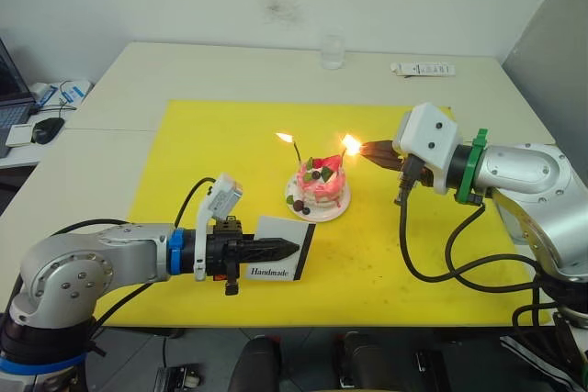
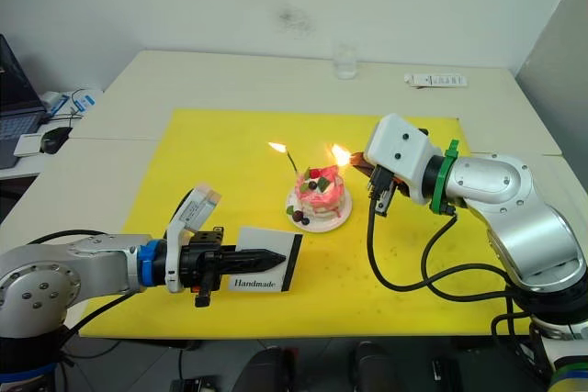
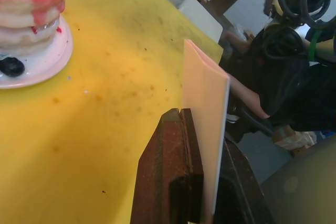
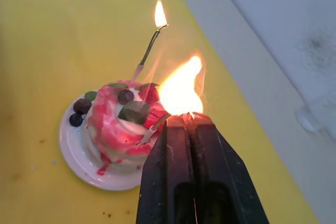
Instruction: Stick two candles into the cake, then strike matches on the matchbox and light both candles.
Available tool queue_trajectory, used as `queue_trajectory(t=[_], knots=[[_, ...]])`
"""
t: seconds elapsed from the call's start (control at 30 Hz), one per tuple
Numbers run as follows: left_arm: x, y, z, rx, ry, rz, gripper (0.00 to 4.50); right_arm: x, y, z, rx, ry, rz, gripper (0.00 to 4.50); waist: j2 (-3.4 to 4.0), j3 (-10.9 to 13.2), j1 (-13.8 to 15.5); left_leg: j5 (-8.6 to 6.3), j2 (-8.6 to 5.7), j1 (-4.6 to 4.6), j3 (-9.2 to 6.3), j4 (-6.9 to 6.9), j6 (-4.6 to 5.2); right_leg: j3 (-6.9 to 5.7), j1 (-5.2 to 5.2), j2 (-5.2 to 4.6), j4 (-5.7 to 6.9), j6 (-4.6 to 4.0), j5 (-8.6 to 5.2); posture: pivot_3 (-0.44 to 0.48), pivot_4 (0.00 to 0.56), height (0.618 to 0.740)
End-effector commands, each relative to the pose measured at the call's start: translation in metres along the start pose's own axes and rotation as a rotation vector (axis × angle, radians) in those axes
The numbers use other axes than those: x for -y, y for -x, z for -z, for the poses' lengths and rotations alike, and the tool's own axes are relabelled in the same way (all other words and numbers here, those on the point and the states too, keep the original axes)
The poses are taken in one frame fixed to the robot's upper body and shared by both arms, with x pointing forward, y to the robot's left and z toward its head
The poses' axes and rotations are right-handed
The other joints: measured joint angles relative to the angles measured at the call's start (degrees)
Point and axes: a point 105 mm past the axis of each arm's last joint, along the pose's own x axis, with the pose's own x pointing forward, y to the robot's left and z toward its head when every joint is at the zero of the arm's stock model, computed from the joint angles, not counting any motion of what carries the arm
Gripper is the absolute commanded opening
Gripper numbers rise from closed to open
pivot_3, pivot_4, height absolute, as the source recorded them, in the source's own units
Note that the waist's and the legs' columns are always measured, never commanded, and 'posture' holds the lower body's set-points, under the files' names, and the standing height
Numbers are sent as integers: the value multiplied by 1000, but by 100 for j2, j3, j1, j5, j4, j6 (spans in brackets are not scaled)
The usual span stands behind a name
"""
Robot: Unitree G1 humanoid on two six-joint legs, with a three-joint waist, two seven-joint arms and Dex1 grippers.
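Two flames burn over the cake (image 1: pixel 320 187), which sits on its small white plate (image 1: pixel 336 211) near the middle of the yellow mat (image 1: pixel 211 144) covering part of the pale table (image 1: pixel 202 66). It is a pink-and-white layered cake with a strawberry, dark berries and a green leaf on top, and more dark berries lie on the plate rim. The right gripper (image 1: pixel 370 152) reaches in from the robot's right, its tip level with the cake top and just beside the nearer candle (image 4: pixel 149 131); its black fingers are pressed together, and a large flame rises right at their tips, probably from a match pinched there, though the stick itself is lost in the glare. The farther candle (image 4: pixel 146 53), thin and slightly curved, stands tilted out of the cake with a small flame at its end. Nearer the robot, to the cake's left, the left gripper (image 1: pixel 287 247) clamps the white matchbox (image 1: pixel 277 263) on edge, its "Handmade" print facing the robot, well apart from the plate.
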Motion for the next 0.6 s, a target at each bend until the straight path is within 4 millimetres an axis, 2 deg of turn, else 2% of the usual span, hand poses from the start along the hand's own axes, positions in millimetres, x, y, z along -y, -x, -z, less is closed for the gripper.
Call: queue_trajectory(t=[0.03,0.6], knots=[[6,-5,-4,18,-40,34,0,7,-2,-12,34,52,35,29,0,0,-7,0,0,0,2,-1,0,2,0,0,-1,0,0,0,150,740],[4,-15,-8,39,-50,45,0,8,-11,-5,16,90,39,29,0,0,-16,0,3,-4,-3,-1,0,-2,-5,5,2,0,0,0,150,740]])
